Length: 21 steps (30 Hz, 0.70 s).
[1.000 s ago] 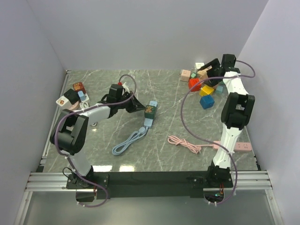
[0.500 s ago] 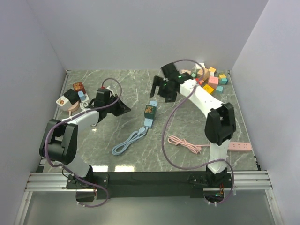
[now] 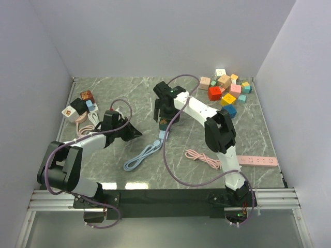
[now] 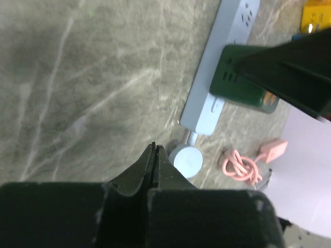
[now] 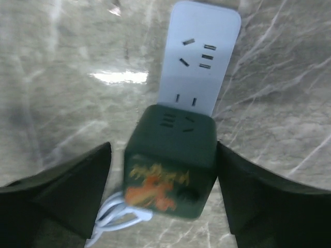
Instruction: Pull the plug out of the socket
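Plug [image 5: 170, 160]: a dark green cube adapter with an orange print, seated on the middle of a pale blue power strip [image 5: 201, 57]. The strip lies near the middle of the marbled bench [image 3: 119, 93], and its blue cord [image 3: 139, 157] trails off toward 7 o'clock.

The right gripper [image 5: 163, 150] hangs directly over the plug. Its fingers [image 5: 57, 191] are spread wide, one on each side of the cube, with a gap showing on both sides. It holds nothing.

The left gripper [image 4: 155, 155] sits at about 8 o'clock from the plug, low over the bench. Its fingers are pressed fully together and empty, with the tips aimed at the cord end of the strip.

The step in hand looks like the approach: the plug is framed but not yet gripped. The next move would likely be to close the right fingers squarely on two opposite faces of the cube, then draw it straight away from the strip. The strip looks light, so it may lift with the plug unless the left arm pins it down.

Counts:
- One green plug and one blue strip.
- One pink strip [image 3: 258, 161] at 4 o'clock, with its pink cord [image 3: 204, 158] bundled beside it.
- About a dozen coloured cubes [image 3: 227, 90] heaped at 2 o'clock, too crowded to count exactly.
- About four more cubes [image 3: 80, 105] at 10 o'clock.
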Each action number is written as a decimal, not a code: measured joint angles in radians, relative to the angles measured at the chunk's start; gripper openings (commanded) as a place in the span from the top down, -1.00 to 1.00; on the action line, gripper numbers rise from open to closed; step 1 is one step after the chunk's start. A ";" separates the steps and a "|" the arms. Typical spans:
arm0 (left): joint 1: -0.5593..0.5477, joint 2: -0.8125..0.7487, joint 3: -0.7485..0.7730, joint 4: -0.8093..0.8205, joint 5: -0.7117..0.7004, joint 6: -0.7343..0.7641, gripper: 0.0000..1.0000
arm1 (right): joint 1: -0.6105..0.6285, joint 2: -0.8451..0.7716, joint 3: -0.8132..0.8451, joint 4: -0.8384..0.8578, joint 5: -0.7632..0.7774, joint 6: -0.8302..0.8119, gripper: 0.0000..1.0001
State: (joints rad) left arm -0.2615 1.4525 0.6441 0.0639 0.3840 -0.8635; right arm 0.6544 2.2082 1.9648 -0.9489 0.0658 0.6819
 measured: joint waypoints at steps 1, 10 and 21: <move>0.000 -0.002 -0.009 0.009 0.011 -0.003 0.99 | 0.002 0.018 0.001 -0.005 0.001 0.005 -0.33; -0.068 0.054 -0.031 0.150 0.151 -0.013 0.99 | -0.007 0.008 -0.044 0.030 -0.054 0.011 1.00; -0.192 0.361 0.171 0.346 0.283 -0.013 0.99 | -0.011 0.009 -0.037 0.025 -0.134 -0.025 1.00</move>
State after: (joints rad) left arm -0.4538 1.8137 0.8154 0.4103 0.6674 -0.8768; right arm 0.6434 2.2169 1.9282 -0.9237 -0.0685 0.6567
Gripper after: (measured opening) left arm 0.011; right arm 0.688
